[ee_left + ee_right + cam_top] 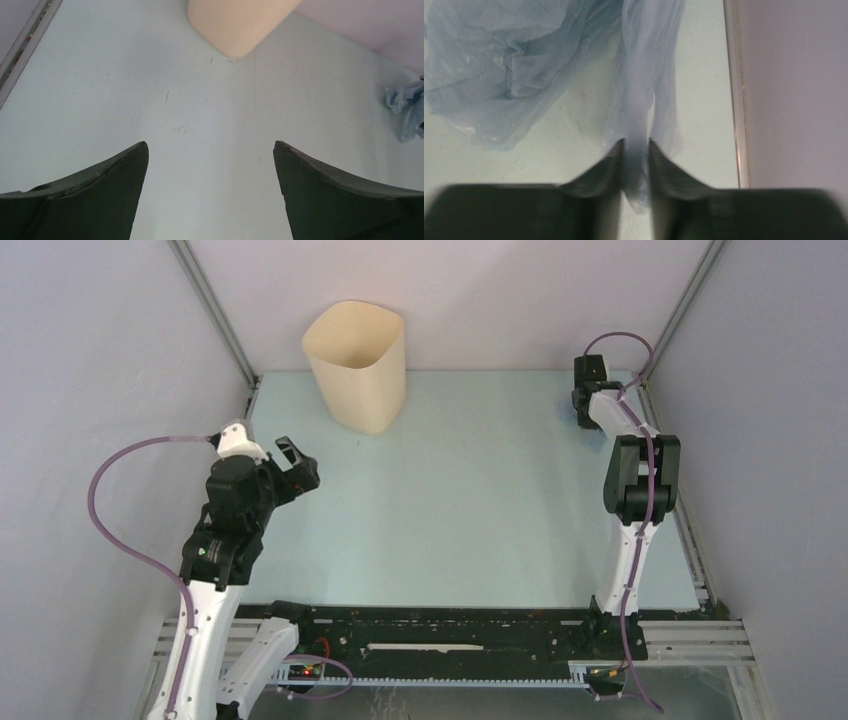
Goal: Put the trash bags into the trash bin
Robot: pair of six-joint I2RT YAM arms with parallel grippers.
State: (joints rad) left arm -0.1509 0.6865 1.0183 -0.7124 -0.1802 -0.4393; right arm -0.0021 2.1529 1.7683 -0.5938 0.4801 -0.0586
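Top external view: the cream-beige trash bin [355,365] stands upright at the far edge of the pale green table [480,500], open rim up. The left gripper [298,464] hangs above the table nearer the camera than the bin and a little to its left, its jaws spread. The right gripper [582,410] is well to the right of the bin, down at the far right corner of the table. From here I cannot tell how its jaws stand.

Left wrist view: both dark fingers [100,195] stand wide apart with only bare table between them, holding nothing. The bin's rounded base shows at the top of this view, resting on the table. A crumpled pale-blue trash bag [406,107] lies on the table well to the right of the bin, apart from it.

Right wrist view: the two fingers [596,175] are drawn almost together, pinching a gathered fold of the thin translucent bag. The rest of the bag spreads loosely on the table ahead and to the left. The bin is out of this view. A lilac wall [794,100] rises just to the right.
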